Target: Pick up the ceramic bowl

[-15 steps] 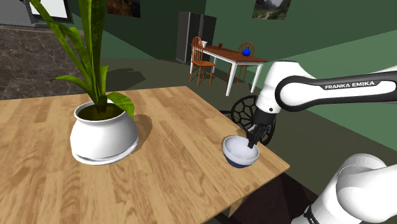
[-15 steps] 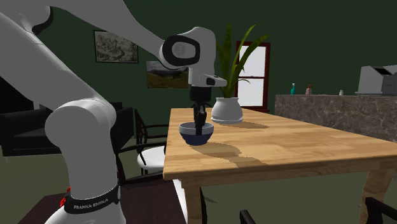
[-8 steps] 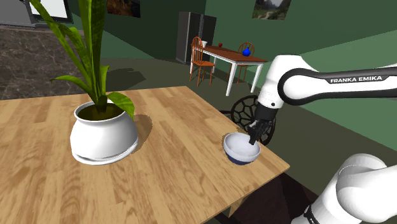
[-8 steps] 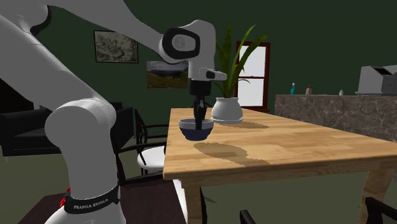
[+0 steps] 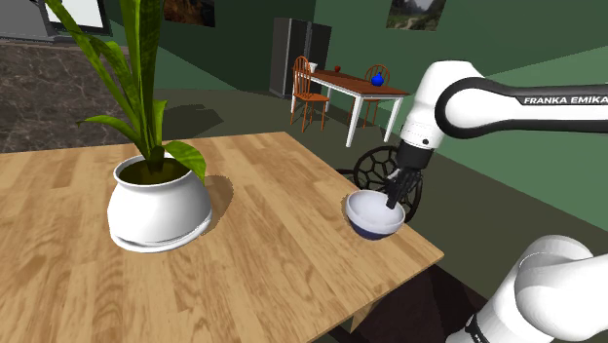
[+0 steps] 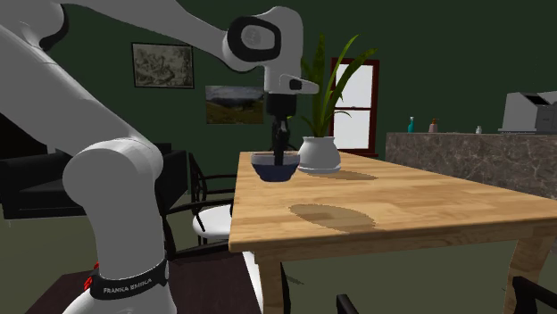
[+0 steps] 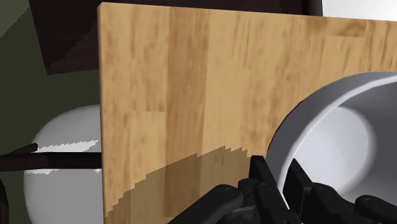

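The bowl (image 5: 374, 215) is dark blue outside and pale inside; it hangs above the wooden table (image 5: 253, 244) near the corner closest to the stand. My gripper (image 5: 393, 201) is shut on the bowl's rim on the side toward the black chair, one finger inside and one outside. In the second exterior view the bowl (image 6: 275, 167) is held clear of the tabletop under the gripper (image 6: 280, 159), and its shadow lies on the wood below. The wrist view has the fingers (image 7: 262, 181) clasping the bowl's pale rim (image 7: 331, 133), with the table (image 7: 184, 102) beneath.
A white pot with a tall green plant (image 5: 158, 200) stands on the table at the shoulder view's left. A black chair (image 5: 374, 168) sits beyond the table edge by the bowl. A small table with orange chairs (image 5: 343, 95) is far behind.
The gripper has risen with the bowl in it. The bowl has left the tabletop and now hangs above it, with the shadow dropping away beneath.
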`<state>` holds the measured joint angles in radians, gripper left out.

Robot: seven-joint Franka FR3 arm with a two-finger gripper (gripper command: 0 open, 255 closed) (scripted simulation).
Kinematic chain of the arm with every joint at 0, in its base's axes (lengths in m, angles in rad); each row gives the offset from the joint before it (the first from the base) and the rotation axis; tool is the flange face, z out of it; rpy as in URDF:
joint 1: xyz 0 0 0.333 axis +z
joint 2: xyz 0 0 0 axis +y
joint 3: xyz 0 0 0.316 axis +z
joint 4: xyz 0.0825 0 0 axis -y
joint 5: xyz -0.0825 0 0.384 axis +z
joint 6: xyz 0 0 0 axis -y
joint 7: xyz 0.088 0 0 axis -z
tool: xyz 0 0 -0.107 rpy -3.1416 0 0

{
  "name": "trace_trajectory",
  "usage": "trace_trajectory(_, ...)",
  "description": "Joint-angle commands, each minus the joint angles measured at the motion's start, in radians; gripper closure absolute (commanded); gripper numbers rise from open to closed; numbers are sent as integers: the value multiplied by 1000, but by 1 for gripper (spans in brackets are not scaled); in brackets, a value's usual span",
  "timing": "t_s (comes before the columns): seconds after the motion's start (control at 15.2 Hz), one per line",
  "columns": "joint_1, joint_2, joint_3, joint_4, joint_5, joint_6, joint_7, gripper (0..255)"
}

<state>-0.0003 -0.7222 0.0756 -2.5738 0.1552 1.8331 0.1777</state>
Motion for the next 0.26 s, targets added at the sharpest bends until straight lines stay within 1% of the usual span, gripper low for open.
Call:
trace_trajectory(0.0,-1,-3,-3,22,-3,-25,1,255)
trace_trajectory(0.2,-2,-4,-4,37,-4,-41,3,255)
